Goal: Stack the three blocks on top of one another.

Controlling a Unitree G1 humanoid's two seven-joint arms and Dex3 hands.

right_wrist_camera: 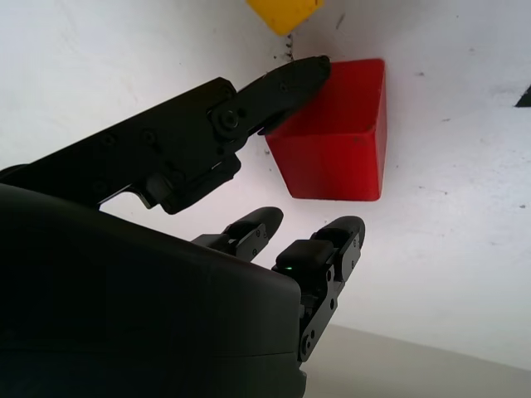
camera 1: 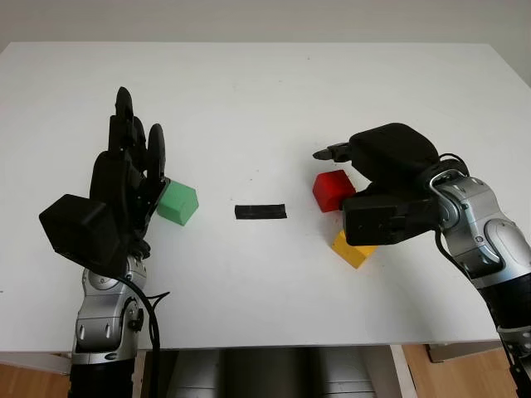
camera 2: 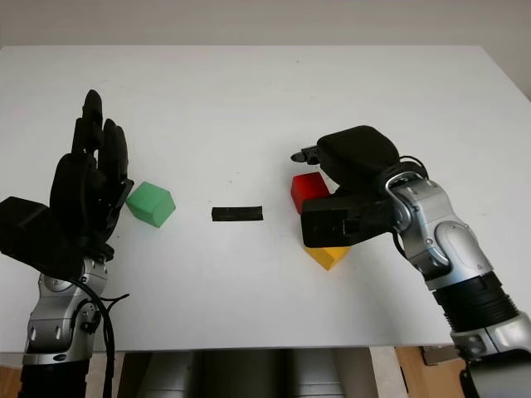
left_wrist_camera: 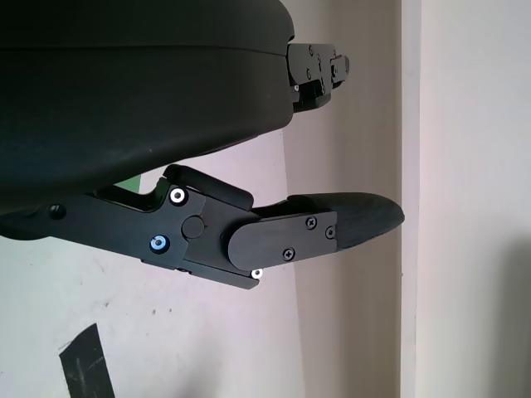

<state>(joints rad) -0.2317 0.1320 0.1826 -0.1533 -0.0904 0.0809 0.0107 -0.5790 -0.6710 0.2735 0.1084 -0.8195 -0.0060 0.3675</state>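
Note:
A red block (camera 1: 332,189) sits on the white table (camera 1: 265,91) right of centre, and a yellow block (camera 1: 353,250) lies just in front of it, partly under my right hand. That right hand (camera 1: 336,159) hovers over the red block, open. In the right wrist view its thumb tip (right_wrist_camera: 309,68) is at one edge of the red block (right_wrist_camera: 336,141), while the other fingers (right_wrist_camera: 332,245) stand off the opposite side. A green block (camera 1: 178,202) rests at the left. My left hand (camera 1: 137,124) is raised beside it, pointing forward and nearly level, open and holding nothing.
A strip of black tape (camera 1: 260,211) lies on the table between the green and red blocks. The table's front edge runs close below both arms, and its right edge is near my right forearm.

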